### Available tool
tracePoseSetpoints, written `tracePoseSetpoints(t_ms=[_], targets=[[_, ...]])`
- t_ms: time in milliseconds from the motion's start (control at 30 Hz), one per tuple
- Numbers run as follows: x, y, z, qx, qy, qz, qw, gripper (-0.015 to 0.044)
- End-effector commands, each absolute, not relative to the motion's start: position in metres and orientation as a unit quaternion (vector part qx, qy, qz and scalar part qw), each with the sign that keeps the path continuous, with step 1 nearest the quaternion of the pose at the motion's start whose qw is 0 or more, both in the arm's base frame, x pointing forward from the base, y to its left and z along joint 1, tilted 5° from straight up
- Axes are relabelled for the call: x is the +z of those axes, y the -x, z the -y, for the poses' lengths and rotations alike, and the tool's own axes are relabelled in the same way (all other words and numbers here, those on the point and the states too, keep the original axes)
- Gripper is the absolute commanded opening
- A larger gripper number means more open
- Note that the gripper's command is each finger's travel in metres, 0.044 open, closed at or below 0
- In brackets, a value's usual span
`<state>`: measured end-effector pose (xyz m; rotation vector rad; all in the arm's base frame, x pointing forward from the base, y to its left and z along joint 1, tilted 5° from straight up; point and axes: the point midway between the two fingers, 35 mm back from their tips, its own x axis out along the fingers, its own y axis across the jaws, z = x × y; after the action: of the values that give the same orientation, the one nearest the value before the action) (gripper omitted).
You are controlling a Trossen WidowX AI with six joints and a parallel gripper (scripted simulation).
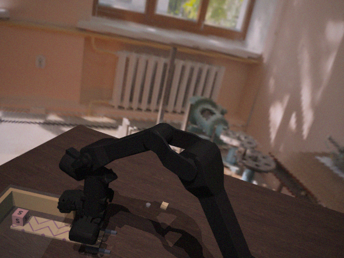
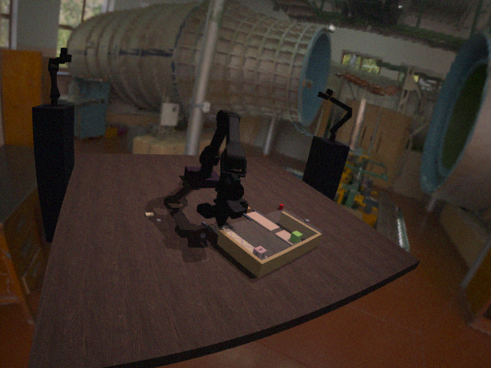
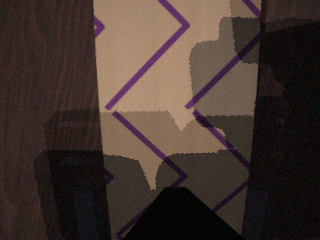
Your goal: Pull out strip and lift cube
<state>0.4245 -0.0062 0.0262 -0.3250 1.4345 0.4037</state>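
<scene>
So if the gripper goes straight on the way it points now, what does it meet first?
The gripper points down with its fingers shut. Directly below lies the near end of the zigzag strip, so it would probably meet that first. Whether the tips already touch the strip cannot be judged from these views.
</scene>
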Motion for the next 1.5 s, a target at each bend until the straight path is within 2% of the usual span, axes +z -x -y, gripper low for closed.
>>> tracePoseSetpoints(t_ms=[0, 1467], targets=[[0.022, -0.426, 0.007, 0.181, 0.147, -0.652, 0.722, 0.0], [0.012, -0.371, 0.033, 0.18, 0.148, -0.654, 0.72, 0.0]])
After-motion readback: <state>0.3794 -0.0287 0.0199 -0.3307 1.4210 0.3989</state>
